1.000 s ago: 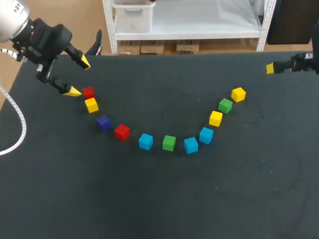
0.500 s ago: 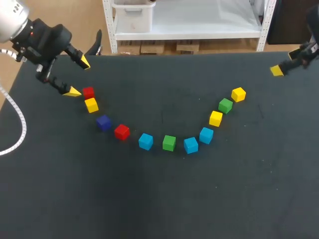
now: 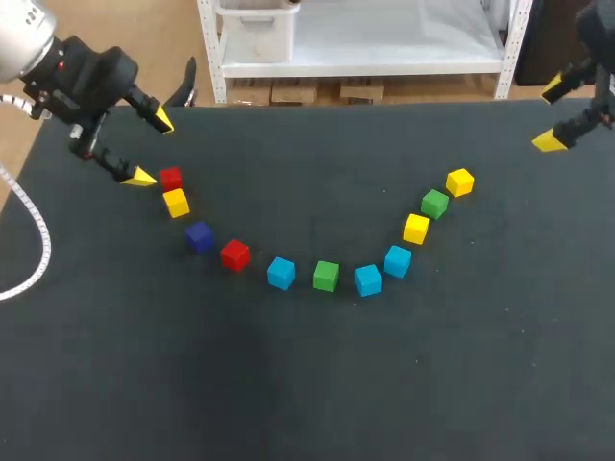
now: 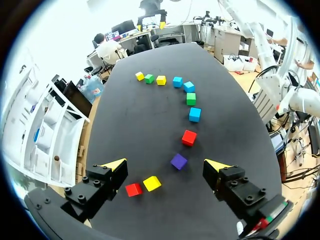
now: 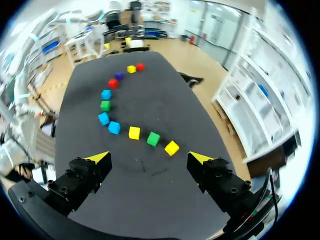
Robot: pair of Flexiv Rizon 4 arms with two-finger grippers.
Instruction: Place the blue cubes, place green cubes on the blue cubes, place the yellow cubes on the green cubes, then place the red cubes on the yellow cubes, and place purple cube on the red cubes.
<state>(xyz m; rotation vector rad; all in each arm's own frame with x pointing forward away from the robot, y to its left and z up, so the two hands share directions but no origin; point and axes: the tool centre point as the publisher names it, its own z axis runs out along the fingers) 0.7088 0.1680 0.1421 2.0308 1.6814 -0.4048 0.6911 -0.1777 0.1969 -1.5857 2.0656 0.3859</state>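
Eleven cubes lie in a curved row on the black table (image 3: pixel 307 365). From the left come a red cube (image 3: pixel 170 179), a yellow cube (image 3: pixel 176 203), a purple cube (image 3: pixel 199 235), a red cube (image 3: pixel 234 254), a blue cube (image 3: pixel 281 273), a green cube (image 3: pixel 326 276), two blue cubes (image 3: pixel 368 279) (image 3: pixel 398 260), a yellow cube (image 3: pixel 416 229), a green cube (image 3: pixel 434 204) and a yellow cube (image 3: pixel 459 181). My left gripper (image 3: pixel 152 147) (image 4: pixel 165 166) hangs open beside the left red cube. My right gripper (image 3: pixel 554 117) (image 5: pixel 145 159) hangs open at the far right, apart from every cube.
A white shelf unit (image 3: pixel 365 38) stands just past the table's far edge. Bare black surface fills the near half of the table and the area inside the curve of cubes.
My right gripper has risen and turned at the far right edge, so both its yellow tips now show. The left arm and the cubes have stayed where they were.
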